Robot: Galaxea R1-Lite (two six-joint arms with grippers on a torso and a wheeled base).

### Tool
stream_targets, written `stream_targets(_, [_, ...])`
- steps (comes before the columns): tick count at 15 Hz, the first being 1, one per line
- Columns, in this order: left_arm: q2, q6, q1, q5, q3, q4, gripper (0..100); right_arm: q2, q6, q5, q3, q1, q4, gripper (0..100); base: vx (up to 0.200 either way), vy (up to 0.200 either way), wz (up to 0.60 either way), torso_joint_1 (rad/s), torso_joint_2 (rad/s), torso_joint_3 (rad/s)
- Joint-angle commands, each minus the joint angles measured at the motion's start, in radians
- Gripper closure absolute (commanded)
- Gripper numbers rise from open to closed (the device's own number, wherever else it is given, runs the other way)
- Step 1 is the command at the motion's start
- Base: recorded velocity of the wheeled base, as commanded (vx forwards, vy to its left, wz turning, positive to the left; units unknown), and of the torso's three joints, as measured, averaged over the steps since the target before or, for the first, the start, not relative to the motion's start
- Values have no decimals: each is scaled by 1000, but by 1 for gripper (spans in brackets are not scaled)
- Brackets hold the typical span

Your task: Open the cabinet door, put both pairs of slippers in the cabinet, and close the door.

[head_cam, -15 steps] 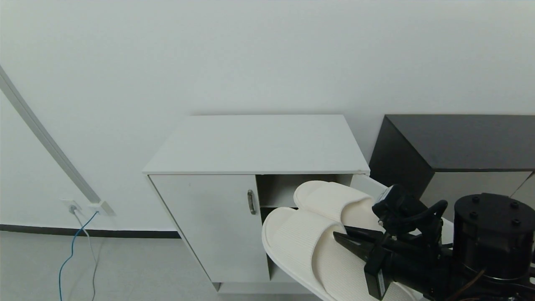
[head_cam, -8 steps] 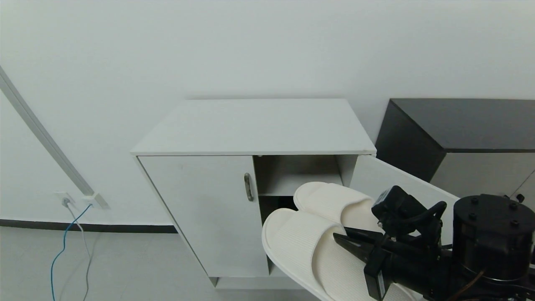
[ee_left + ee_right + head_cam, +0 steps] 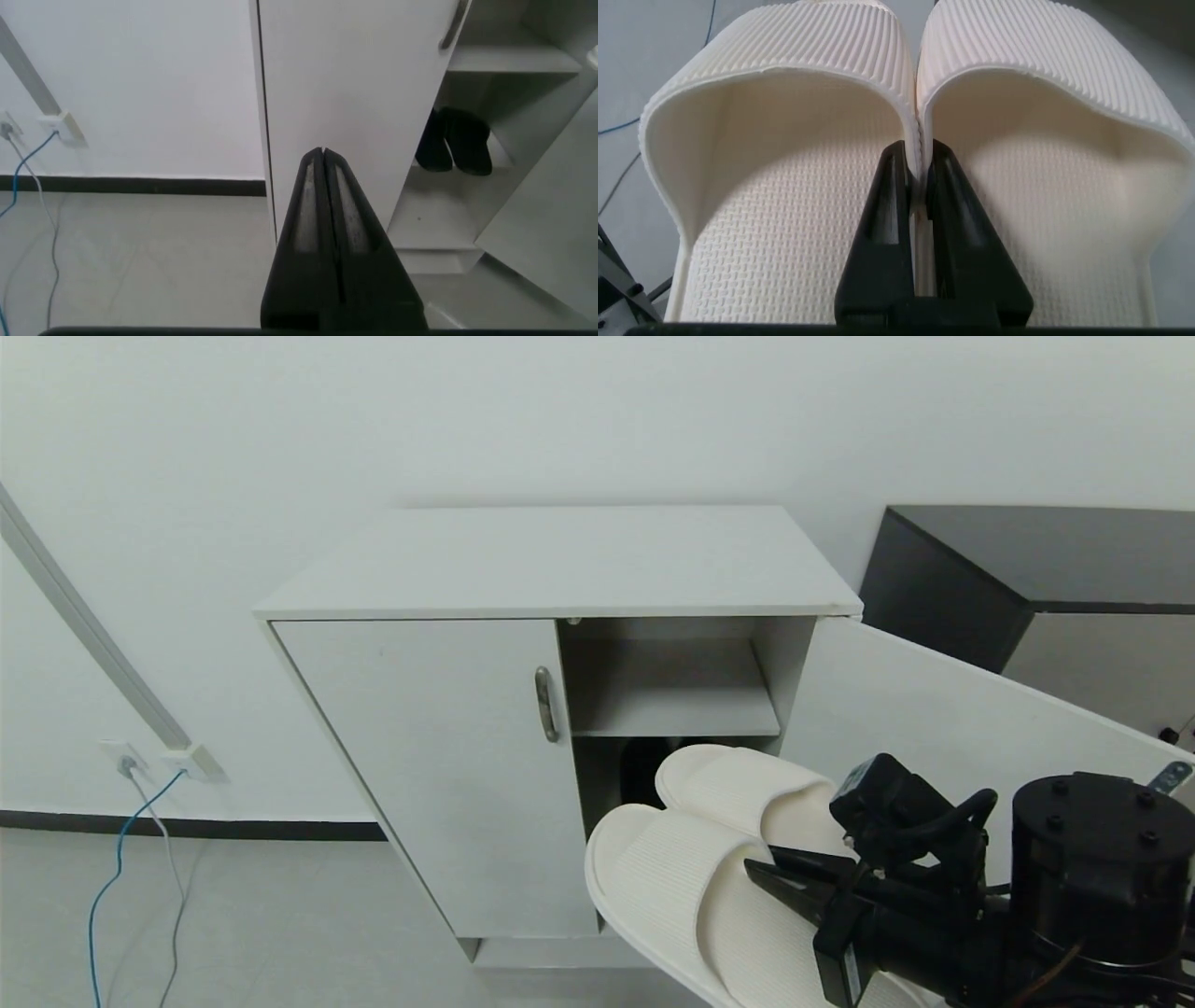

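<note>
A white cabinet (image 3: 560, 560) stands against the wall with its left door shut and its right door (image 3: 934, 709) swung open. A pair of cream-white slippers (image 3: 691, 868) hangs in front of the open half, below the shelf (image 3: 672, 709). My right gripper (image 3: 761, 875) is shut on their two inner edges, seen close in the right wrist view, gripper (image 3: 915, 159) and slippers (image 3: 803, 140). A pair of black slippers (image 3: 455, 142) lies on a lower shelf inside. My left gripper (image 3: 322, 159) is shut on nothing, low and facing the cabinet's shut door.
A metal handle (image 3: 544, 705) sits on the shut left door. A black cabinet (image 3: 1027, 569) stands right behind the open door. A wall socket (image 3: 140, 761) with a blue cable (image 3: 107, 887) is at the left over bare floor.
The whole head view has shifted: the cabinet looks larger and higher, so the camera has moved nearer. More of the open compartment and door shows. The right gripper still holds the white slippers.
</note>
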Motion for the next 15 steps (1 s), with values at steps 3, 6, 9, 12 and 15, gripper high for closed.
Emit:
stream_targets(3, [0, 0, 0, 1, 0, 0, 100, 0, 0, 0, 0, 0, 0, 100, 0, 0, 0, -158, 487, 328])
stream_targets(6, [0, 0, 0, 1, 0, 0, 100, 2, 0, 0, 1, 0, 0, 100, 0, 0, 0, -128, 478, 336])
stream_targets(9, [0, 0, 0, 1, 0, 0, 100, 2, 0, 0, 1, 0, 0, 100, 0, 0, 0, -111, 456, 347])
stream_targets(12, [0, 0, 0, 1, 0, 0, 100, 2, 0, 0, 1, 2, 0, 100, 0, 0, 0, -69, 456, 386])
stream_targets(15, [0, 0, 0, 1, 0, 0, 100, 2, 0, 0, 1, 2, 0, 100, 0, 0, 0, -27, 439, 408])
